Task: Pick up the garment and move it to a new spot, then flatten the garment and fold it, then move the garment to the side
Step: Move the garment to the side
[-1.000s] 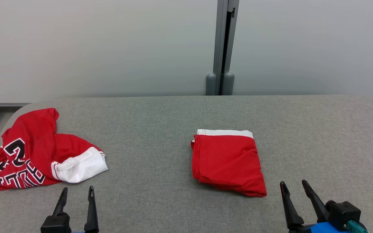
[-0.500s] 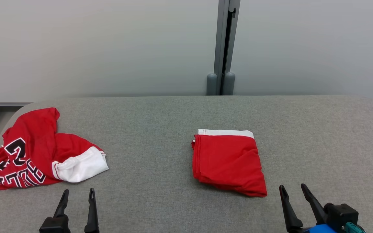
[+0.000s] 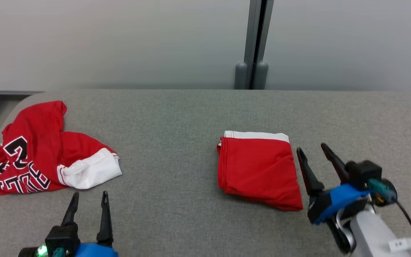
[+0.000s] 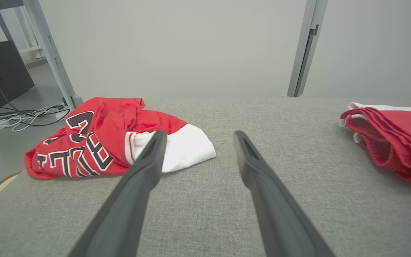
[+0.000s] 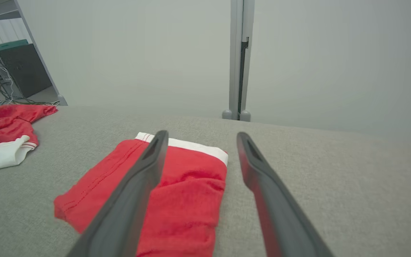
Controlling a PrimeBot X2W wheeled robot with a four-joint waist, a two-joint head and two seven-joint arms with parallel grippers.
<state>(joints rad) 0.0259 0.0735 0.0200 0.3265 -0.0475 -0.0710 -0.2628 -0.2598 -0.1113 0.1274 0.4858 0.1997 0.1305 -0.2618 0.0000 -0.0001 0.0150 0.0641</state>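
Already folded, the red garment (image 3: 259,167) lies mid-way across the tabletop (image 3: 177,142); the right gripper (image 3: 311,148) has been brought forward just beside its right edge, fingers spread and empty. The move aside is judged next, with the left gripper (image 3: 90,194) likewise kept spread, well apart.

- Two red clothes — one folded garment (image 3: 259,167) and one crumpled garment (image 3: 34,164).
- Two grippers — the left gripper (image 3: 90,193) and the right gripper (image 3: 311,147), each with two dark fingers.
- One grey table (image 3: 177,125).
- One grey post (image 3: 257,35).
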